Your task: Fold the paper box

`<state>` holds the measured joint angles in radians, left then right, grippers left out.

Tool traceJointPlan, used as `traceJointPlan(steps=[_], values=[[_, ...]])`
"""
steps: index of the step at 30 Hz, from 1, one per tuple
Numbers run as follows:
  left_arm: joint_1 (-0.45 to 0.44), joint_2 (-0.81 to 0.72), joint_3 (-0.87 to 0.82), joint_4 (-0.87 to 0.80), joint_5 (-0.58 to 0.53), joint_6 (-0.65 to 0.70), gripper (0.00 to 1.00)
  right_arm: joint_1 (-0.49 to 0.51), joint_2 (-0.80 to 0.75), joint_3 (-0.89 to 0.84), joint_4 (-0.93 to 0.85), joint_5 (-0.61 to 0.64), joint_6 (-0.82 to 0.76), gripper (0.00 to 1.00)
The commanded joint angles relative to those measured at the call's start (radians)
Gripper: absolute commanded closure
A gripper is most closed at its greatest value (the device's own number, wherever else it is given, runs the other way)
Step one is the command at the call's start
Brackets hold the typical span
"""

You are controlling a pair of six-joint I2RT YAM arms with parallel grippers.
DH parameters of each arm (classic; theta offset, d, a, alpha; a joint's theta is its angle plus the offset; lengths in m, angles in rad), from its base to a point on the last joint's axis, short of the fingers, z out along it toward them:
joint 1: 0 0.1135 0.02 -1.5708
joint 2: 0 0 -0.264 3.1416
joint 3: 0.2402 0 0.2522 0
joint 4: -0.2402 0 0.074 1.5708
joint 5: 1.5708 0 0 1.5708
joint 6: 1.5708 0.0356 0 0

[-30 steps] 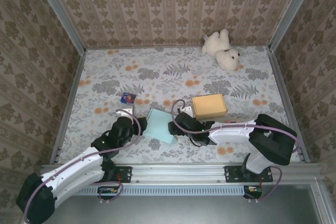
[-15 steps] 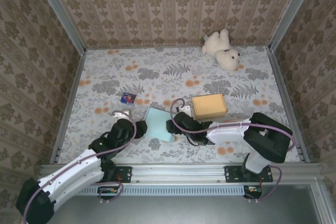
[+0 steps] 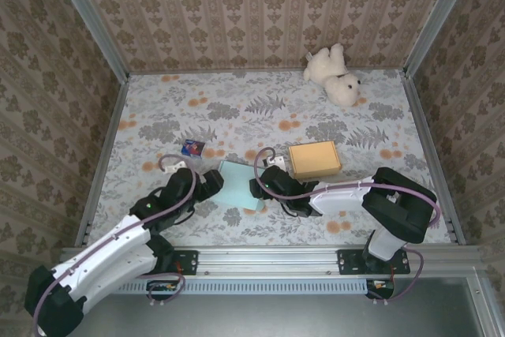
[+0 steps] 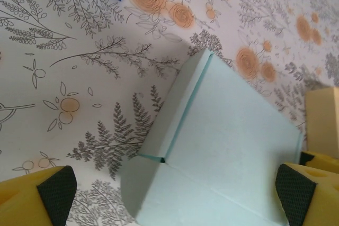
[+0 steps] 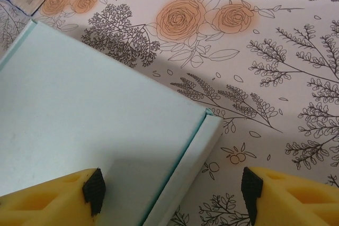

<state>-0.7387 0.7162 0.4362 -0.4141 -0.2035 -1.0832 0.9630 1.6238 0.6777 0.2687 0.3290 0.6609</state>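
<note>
The paper box (image 3: 240,185) is pale mint card, lying flat on the floral table between the two arms. My left gripper (image 3: 210,187) sits at its left edge, open. In the left wrist view the box (image 4: 228,141) has a folded side wall along its left edge and lies between the wide-apart fingertips (image 4: 55,190); my left gripper (image 4: 175,197) touches nothing. My right gripper (image 3: 258,188) is at the box's right edge. In the right wrist view my right gripper (image 5: 172,190) is open astride the box's (image 5: 90,109) folded side flap, one pad above the lid, the other above the table.
A closed brown cardboard box (image 3: 314,159) lies just behind the right gripper. A small blue tissue packet (image 3: 192,147) lies behind the left gripper. A white teddy bear (image 3: 335,75) sits at the back right. Metal rails and patterned walls bound the table.
My left gripper has opened wide, and its arm has shifted slightly away from me. The right gripper has edged a little away from me over the box.
</note>
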Motion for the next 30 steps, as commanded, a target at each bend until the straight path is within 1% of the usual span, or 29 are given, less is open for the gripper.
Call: traceJointPlan(steps=[1,3,6,9,11,19,24,30], values=[[0.003,0.059,0.097,-0.152,-0.025,-0.115,0.00,-0.009,0.025,-0.015,-0.039,-0.010,-0.035,0.28],[0.004,0.117,0.140,-0.193,-0.022,-0.145,0.00,-0.010,0.020,-0.018,-0.039,-0.011,-0.040,0.28],[0.004,0.226,0.208,-0.220,0.016,-0.161,0.00,-0.012,0.016,-0.024,-0.034,-0.012,-0.045,0.28],[0.004,0.328,0.283,-0.254,0.034,-0.156,0.00,-0.015,0.017,-0.028,-0.028,-0.018,-0.050,0.28],[0.005,0.380,0.307,-0.240,0.050,-0.147,0.00,-0.016,0.018,-0.030,-0.019,-0.024,-0.054,0.28],[0.024,0.497,0.333,-0.192,0.079,-0.178,0.00,-0.018,0.025,-0.037,0.002,-0.038,-0.058,0.28],[0.043,0.559,0.350,-0.188,0.091,-0.163,0.00,-0.020,0.032,-0.041,0.013,-0.044,-0.061,0.28],[0.057,0.605,0.325,-0.115,0.129,-0.158,0.00,-0.020,0.058,-0.035,0.031,-0.073,-0.061,0.28]])
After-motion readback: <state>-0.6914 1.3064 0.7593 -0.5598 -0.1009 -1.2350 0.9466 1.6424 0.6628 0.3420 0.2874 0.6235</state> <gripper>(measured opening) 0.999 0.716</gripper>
